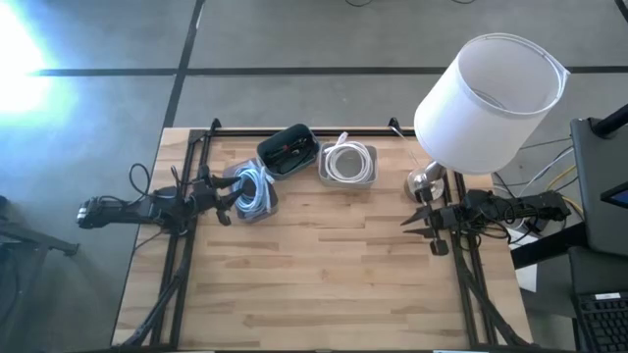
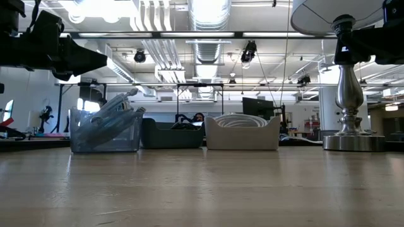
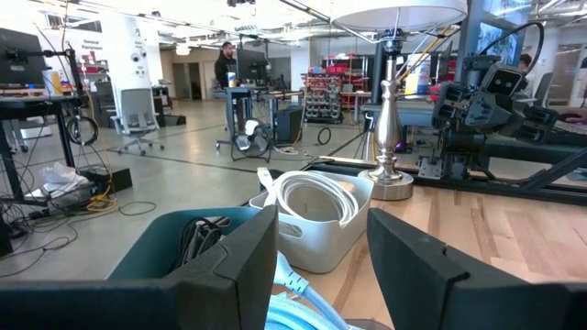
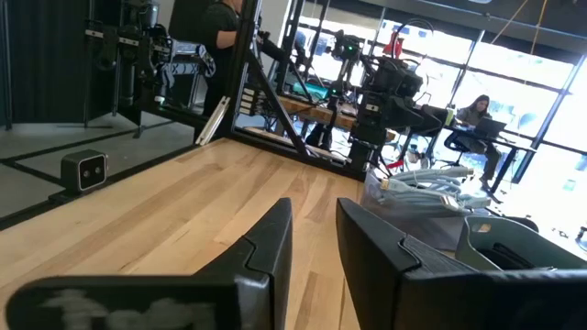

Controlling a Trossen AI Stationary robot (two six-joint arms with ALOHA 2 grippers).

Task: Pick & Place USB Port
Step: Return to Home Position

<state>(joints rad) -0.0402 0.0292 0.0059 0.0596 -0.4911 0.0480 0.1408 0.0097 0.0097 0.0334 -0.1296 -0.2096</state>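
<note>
Three small bins stand in a row at the table's far middle. A clear bin [image 1: 253, 192] holds blue and white cables, a dark teal bin [image 1: 287, 150] holds black cables, and a white bin [image 1: 346, 164] holds a coiled white cable. No USB port can be picked out in any view. My left gripper [image 1: 224, 204] hovers level at the table's left edge, beside the clear bin. It is open with nothing between its fingers [image 3: 248, 261]. My right gripper [image 1: 417, 224] hovers level at the right edge, its fingers [image 4: 275, 243] a narrow gap apart and empty.
A lamp with a white shade [image 1: 491, 98] stands on its metal base [image 1: 426, 181] at the far right, just beyond my right gripper. Bare wooden tabletop [image 1: 334, 275] stretches from the bins to the near edge. A black frame rail [image 1: 294, 129] runs along the far edge.
</note>
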